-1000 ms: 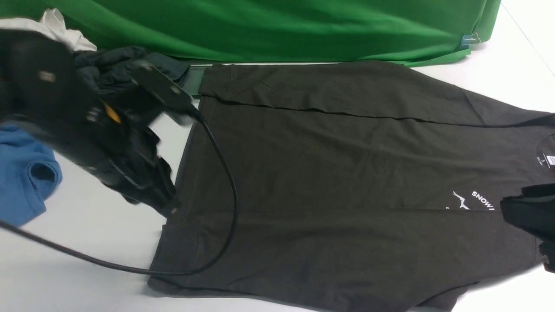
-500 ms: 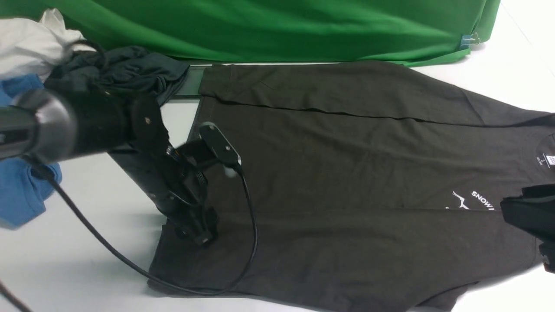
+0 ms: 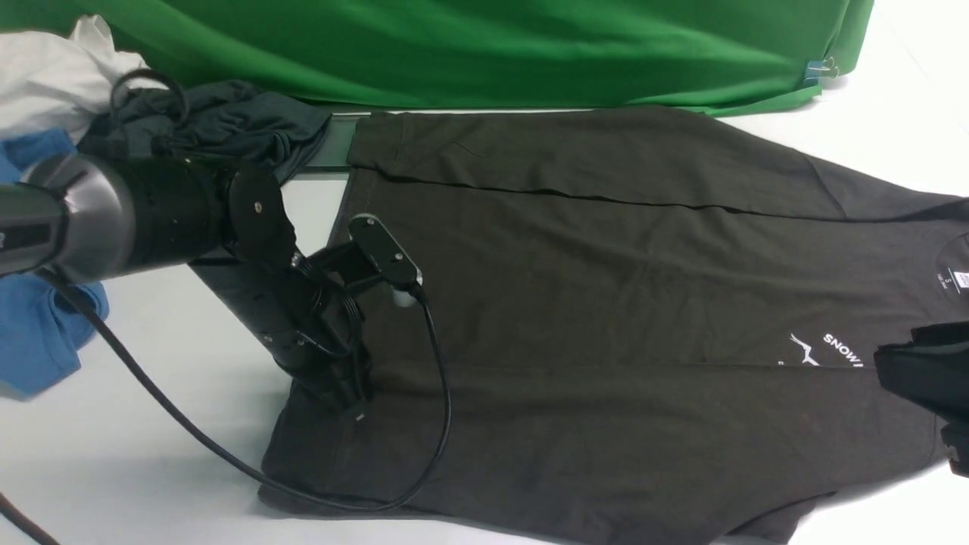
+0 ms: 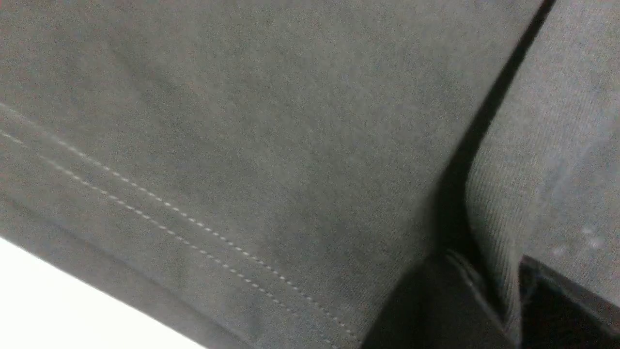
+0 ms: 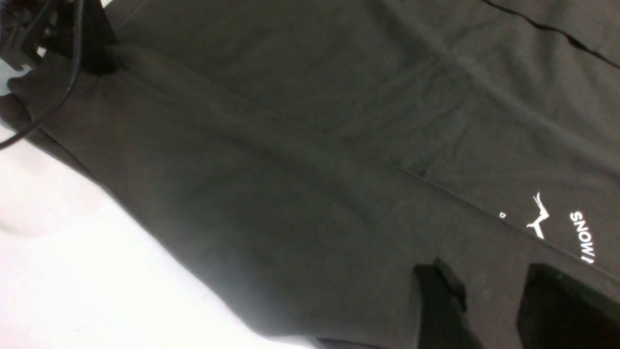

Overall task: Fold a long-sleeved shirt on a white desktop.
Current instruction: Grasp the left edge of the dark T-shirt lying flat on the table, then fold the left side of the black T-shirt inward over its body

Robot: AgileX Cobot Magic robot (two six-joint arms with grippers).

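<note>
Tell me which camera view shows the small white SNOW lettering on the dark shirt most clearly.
The right wrist view: the small white SNOW lettering on the dark olive-black knit shirt is close and unobstructed there. The front view shows it smaller. The left wrist view shows only fabric and stitching.

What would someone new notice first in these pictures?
A big dark shirt lies spread across the white table, in front of a green cloth. At the shirt's left end, the left gripper pinches the fabric near the hem. At far left lie crumpled clothes, blue, white and dark.
</note>
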